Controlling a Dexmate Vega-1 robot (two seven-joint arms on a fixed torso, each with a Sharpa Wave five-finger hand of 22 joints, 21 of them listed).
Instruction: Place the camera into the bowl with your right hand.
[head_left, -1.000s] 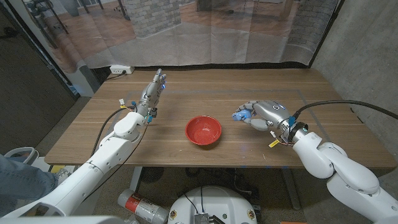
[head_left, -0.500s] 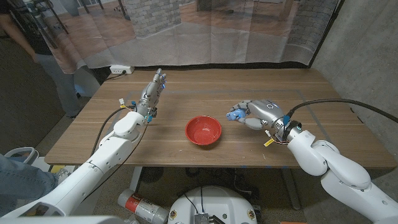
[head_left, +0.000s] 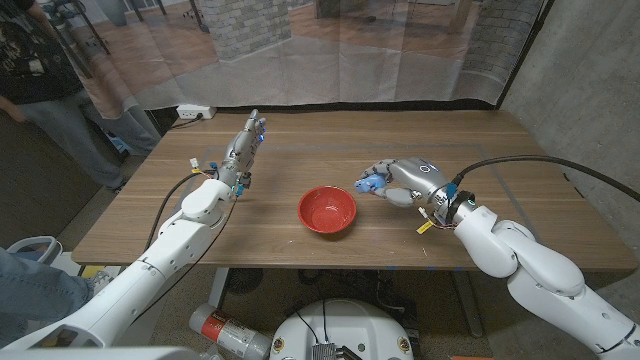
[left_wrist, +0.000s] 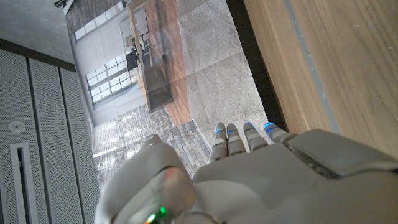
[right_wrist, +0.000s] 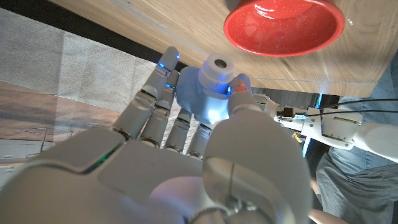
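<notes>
The right hand (head_left: 402, 182) holds a small blue camera (head_left: 371, 183) between its fingers and thumb, above the wooden table (head_left: 330, 140) and just right of the red bowl (head_left: 327, 210). In the right wrist view the camera (right_wrist: 205, 93) shows as a pale blue body with a round white lens barrel on top, the fingers (right_wrist: 163, 93) curled behind it and the thumb tip pressed against the barrel's side (so the hand (right_wrist: 180, 162) is clamped on the camera). The camera is not in the bowl: it sits off the bowl's right rim, a little farther from the robot than the bowl's middle. The bowl (right_wrist: 284, 26) looks to have nothing in it.

The left hand (head_left: 246, 148) is at the far left part of the table, fingers stretched out together and pointing away from the robot, gripping nothing. In the left wrist view the hand (left_wrist: 261, 180) shows its palm, with the fingertips (left_wrist: 227, 129) lined up side by side.

A white power strip (head_left: 194, 112) lies on the table's far left corner. A person (head_left: 50, 85) in dark clothes stands at the far left, behind the table
</notes>
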